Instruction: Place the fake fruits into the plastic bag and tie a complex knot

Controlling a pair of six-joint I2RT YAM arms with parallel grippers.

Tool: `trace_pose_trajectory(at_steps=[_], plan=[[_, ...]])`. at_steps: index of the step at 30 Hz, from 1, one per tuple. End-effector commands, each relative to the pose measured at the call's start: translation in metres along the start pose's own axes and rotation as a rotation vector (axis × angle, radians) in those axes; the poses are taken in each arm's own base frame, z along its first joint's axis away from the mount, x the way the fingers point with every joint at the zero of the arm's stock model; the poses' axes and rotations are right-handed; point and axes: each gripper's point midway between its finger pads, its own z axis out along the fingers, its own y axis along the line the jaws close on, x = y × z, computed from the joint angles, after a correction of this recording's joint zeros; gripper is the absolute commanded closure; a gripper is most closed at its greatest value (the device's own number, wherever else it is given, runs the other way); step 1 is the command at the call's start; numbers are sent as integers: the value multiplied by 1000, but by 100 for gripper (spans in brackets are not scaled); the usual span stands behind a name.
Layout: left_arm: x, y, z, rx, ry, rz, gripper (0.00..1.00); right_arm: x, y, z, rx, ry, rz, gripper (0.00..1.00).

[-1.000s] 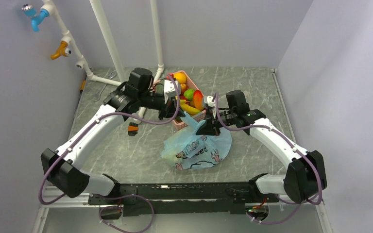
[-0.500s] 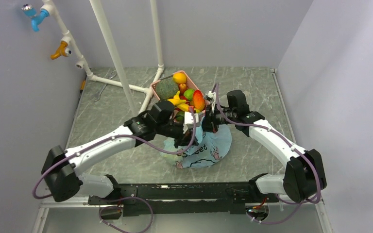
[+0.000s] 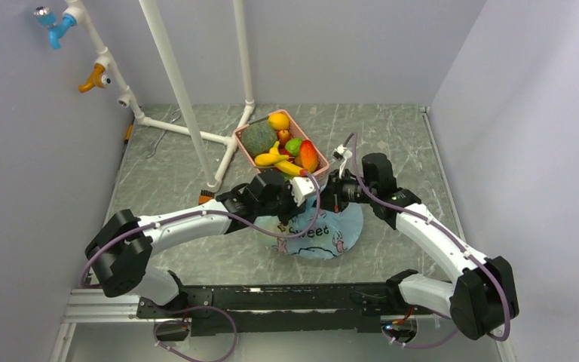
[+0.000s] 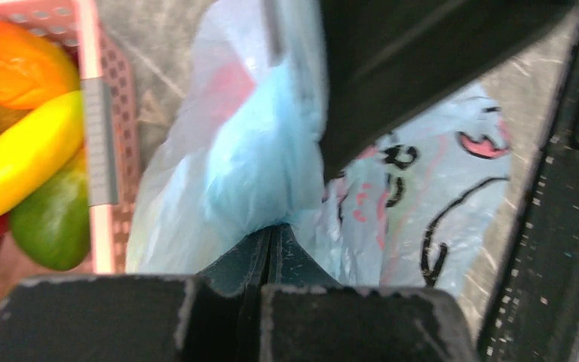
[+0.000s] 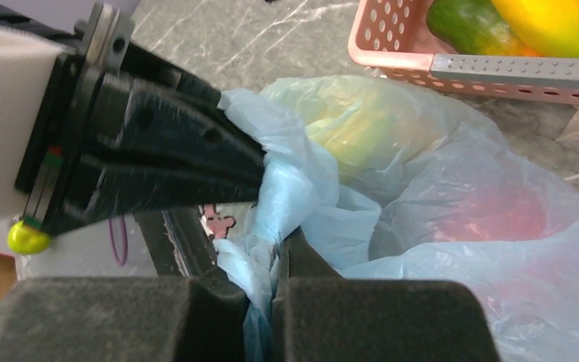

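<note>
Two hands are found meeting at mid-bench, reached out from the near edge of the bench (image 3: 219, 260) over the plastic bag (image 3: 324, 235). The bag lies just in front of the pink basket (image 3: 243, 151).

The left hand (image 3: 301, 197) is closed tight. A gathered fold of the bag's light-blue film is pinched at its tips (confirmed in the left wrist view, where the jaws meet with no gap). The right hand (image 3: 332, 194) is likewise closed, with a twisted strand of the same film clamped between its fingers (image 5: 305, 264). Both hands are held tip to tip, touching or nearly so, above the bag's far side. Whether the strand is tied cannot be told.

A yellow-green shape (image 5: 362, 124) and a red shape (image 5: 513, 219) are noted through the film, inside the bag.

Beyond the bag, several fake fruits (image 3: 283, 147) are recorded in the basket:
- bananas (image 3: 275, 159)
- a lime (image 3: 293, 146)
- a mango (image 3: 308, 156)
- a dark green melon (image 3: 258, 138)
- an orange (image 3: 278, 121)

A white pipe frame (image 3: 185, 113) is fixed at the far left of the bench.
</note>
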Motion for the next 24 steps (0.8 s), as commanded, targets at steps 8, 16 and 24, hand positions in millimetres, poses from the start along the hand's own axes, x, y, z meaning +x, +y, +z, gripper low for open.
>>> trace_pose_trajectory(at_steps=[8,16,24], plan=[[1,53,-20,-36,-78,-126,100,-57,72,12,-219,-189,2,100],[-27,4,-42,217,-209,-323,100,-42,80,13,-258,-92,-77,87],[-23,7,-41,189,-207,-372,100,-74,68,-38,-231,-53,-202,16]])
